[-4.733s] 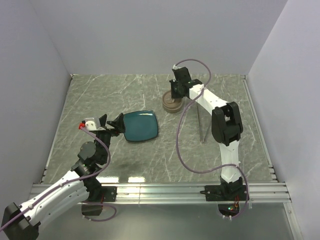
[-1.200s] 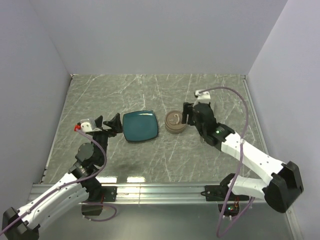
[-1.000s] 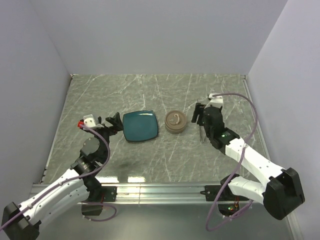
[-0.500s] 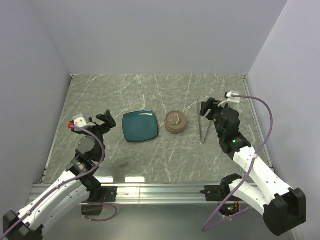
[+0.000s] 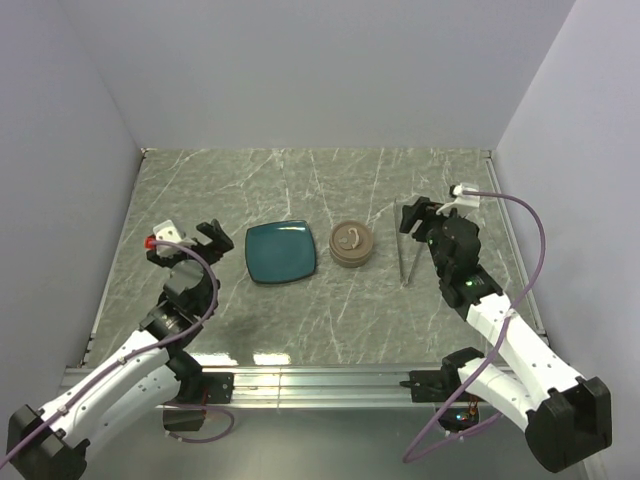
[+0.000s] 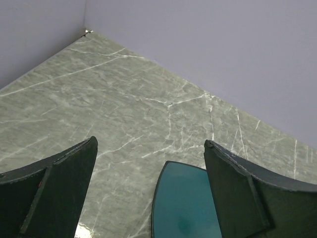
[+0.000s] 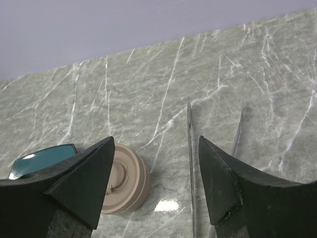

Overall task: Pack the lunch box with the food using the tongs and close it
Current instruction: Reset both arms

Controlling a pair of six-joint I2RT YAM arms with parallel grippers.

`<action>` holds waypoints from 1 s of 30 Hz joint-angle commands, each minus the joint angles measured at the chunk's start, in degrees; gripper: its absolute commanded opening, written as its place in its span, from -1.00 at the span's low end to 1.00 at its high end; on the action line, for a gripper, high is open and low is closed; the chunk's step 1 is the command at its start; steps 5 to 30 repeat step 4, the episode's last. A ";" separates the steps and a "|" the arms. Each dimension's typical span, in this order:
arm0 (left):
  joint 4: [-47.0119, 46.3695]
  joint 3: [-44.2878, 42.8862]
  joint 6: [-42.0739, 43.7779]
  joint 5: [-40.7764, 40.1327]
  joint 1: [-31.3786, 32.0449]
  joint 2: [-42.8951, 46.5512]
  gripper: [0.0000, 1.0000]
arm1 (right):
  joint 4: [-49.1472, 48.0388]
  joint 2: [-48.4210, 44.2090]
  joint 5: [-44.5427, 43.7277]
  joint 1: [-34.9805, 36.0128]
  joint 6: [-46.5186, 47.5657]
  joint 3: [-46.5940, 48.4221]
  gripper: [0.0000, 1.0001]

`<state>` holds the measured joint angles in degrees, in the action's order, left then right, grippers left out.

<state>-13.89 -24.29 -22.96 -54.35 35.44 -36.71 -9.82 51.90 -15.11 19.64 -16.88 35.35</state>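
The lunch box is a round tin with its tan-brown knobbed lid on; it stands just right of the teal plate. The slim grey tongs lie on the table right of the lunch box. My right gripper hovers open over the far end of the tongs. In the right wrist view the lunch box is at lower left and the tongs run between the right gripper fingers. My left gripper is open, left of the plate. No food shows.
The grey marble table is walled by pale panels on three sides. An aluminium rail with both arm bases runs along the near edge. The plate's top looks bare.
The lunch box came from the back of the table to beside the plate. The right gripper let it go and drew back right over the tongs. The left gripper swung left from the plate.
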 commanded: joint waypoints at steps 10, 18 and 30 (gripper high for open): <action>1.50 -3.65 -1.56 -1.55 -0.28 -0.82 0.91 | -1.69 -0.66 1.05 -1.09 -0.25 -0.11 0.51; 1.50 -3.65 -1.56 -1.55 -0.28 -0.82 0.91 | -1.69 -0.66 1.05 -1.09 -0.25 -0.11 0.51; 1.50 -3.65 -1.56 -1.55 -0.28 -0.82 0.91 | -1.69 -0.66 1.05 -1.09 -0.25 -0.11 0.51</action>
